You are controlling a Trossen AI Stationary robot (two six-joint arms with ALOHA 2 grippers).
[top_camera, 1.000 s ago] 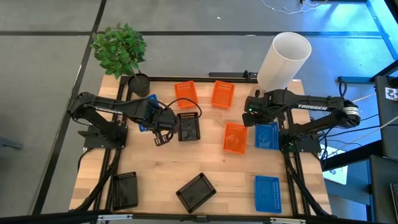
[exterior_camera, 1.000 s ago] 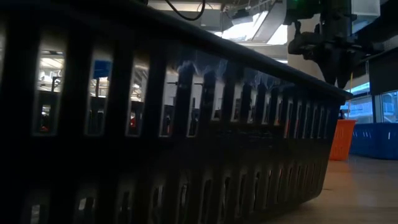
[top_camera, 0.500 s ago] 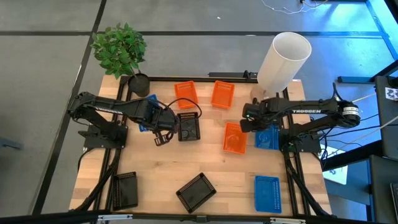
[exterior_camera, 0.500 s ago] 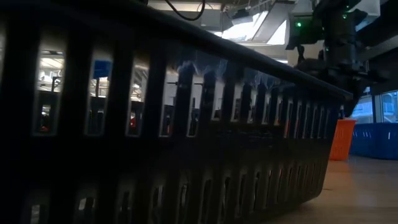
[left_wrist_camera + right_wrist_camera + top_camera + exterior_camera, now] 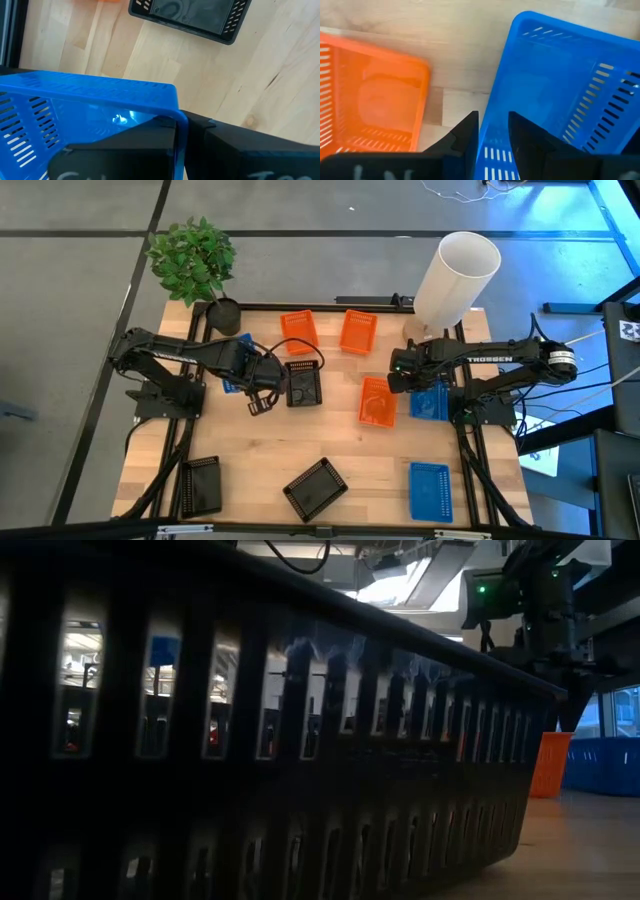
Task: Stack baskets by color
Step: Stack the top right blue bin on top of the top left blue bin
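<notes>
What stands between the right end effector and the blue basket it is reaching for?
Nothing visible. In the right wrist view, the right end effector already straddles the wall of the blue basket, one finger on each side. The orange basket lies beside it, apart.

Eight mesh baskets (image 5: 378,400) (orange, blue, black) lie scattered, unstacked; a ninth, blue, is held up in the left gripper.

Open bench (image 5: 260,445) lies mid-front, between a black basket (image 5: 315,488) and another black basket (image 5: 303,384) further back; an orange basket (image 5: 377,401) and a blue basket (image 5: 429,399) sit just beside each other, leaving a narrow gap; a white cylinder (image 5: 456,277) and a potted plant (image 5: 196,264) block the rear corners.
</notes>
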